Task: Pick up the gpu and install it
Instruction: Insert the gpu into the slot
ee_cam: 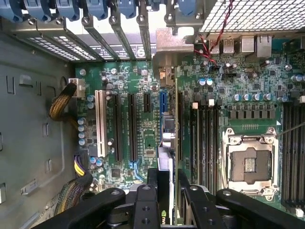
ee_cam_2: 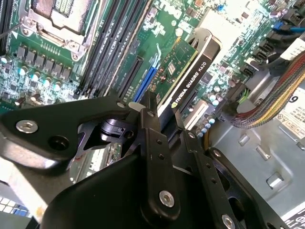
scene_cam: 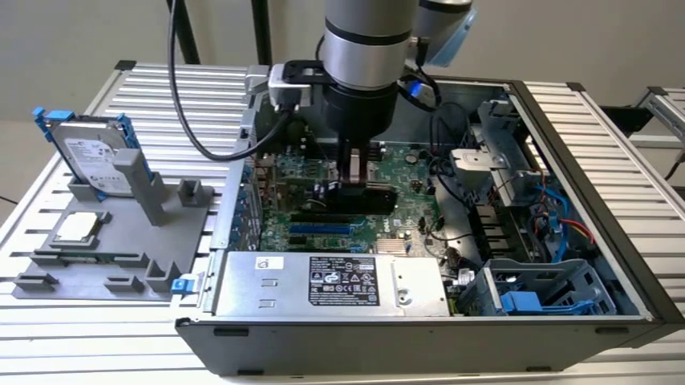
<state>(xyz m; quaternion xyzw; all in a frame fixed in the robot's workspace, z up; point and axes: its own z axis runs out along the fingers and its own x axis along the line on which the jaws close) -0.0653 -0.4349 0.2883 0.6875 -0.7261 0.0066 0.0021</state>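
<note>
"What sort of place was it?"
"A robotics lab: an opened computer case sat on a ribbed aluminium bench, spare parts in a grey fixture."

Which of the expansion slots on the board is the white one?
The white slot is the outermost one, beside the bundled cables and the case wall; the other slots are black or blue. The gripper holds the gpu.

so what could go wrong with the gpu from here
1. The gripper holds the gpu on edge above the motherboard. If the card's edge is off the slot line, pushing down could jam it or stress the board.
2. In the first wrist view, the card's silver bracket sits close to the rear slot covers and could catch on them.
3. The bundled cables lie near the card, so a sideways shift might snag them.
</note>
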